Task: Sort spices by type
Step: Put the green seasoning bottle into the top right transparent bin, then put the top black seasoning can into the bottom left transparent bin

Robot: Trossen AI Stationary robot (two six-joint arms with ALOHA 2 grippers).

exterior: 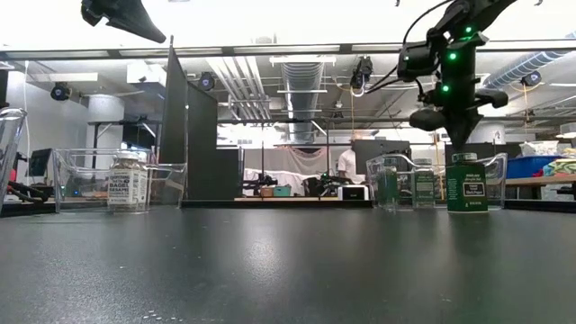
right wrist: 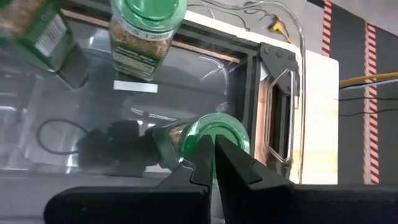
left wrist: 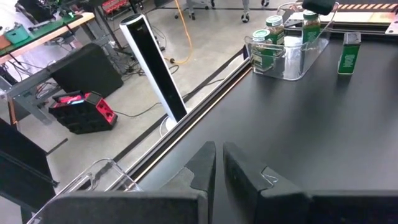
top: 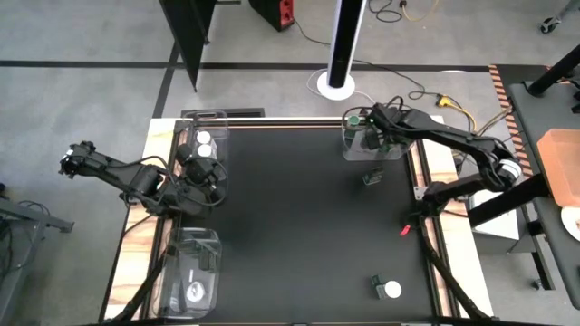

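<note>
The right tool (right wrist: 213,155) hangs over the far clear tray (top: 349,145), fingers nearly closed above a green-lidded jar (right wrist: 211,140) inside it; whether it grips is unclear. Release only once the jar sits upright among its green mates.

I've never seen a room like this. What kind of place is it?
Probably a robot lab or workshop. Exposed ceiling ducts run overhead, workbenches stand around, and cables trail across the floor beside the black table.
</note>
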